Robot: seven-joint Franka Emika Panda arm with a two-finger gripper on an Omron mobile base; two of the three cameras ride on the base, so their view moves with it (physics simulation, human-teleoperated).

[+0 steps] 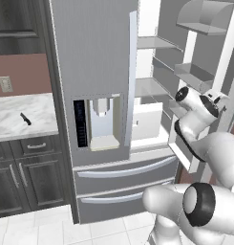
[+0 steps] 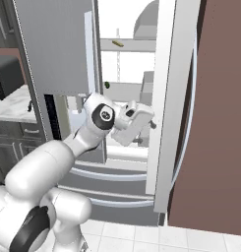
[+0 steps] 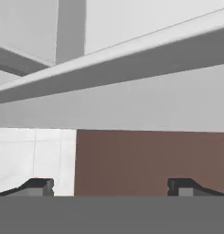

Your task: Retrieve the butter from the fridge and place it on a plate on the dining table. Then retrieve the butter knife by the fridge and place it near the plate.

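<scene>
1. Dark grey cabinets [image 1: 23,177] and a marble counter [image 1: 23,119] stood left of the fridge [image 1: 97,57], against a reddish-brown wall with a wall socket [image 1: 5,84].
2. The fridge's right door [image 2: 173,98] hung wide open, baring pale shelves; its left door was closed, with the water dispenser [image 1: 105,122] set in it and two drawers [image 1: 125,179] below.
3. The butter [image 2: 117,43], a small yellowish stick, lay on an upper shelf inside, seen in the right base view.
4. A small dark green item [image 2: 107,84] sat on the shelf below it.
5. The butter knife [image 1: 26,118] lay flat on the marble counter, near the fridge's side.
6. A black toaster oven [image 2: 6,76] stood on the same counter, at the left edge of the right base view.
7. The white arm reached into the open compartment at middle-shelf height, with the gripper [image 3: 111,185] near the inside of the open door.
8. In the hand view the two dark fingertips [image 3: 40,185] stood far apart with nothing between them, so the jaws were wide and empty.
9. Beyond them lay a grey door ledge, brown wall and white floor tiles.
</scene>
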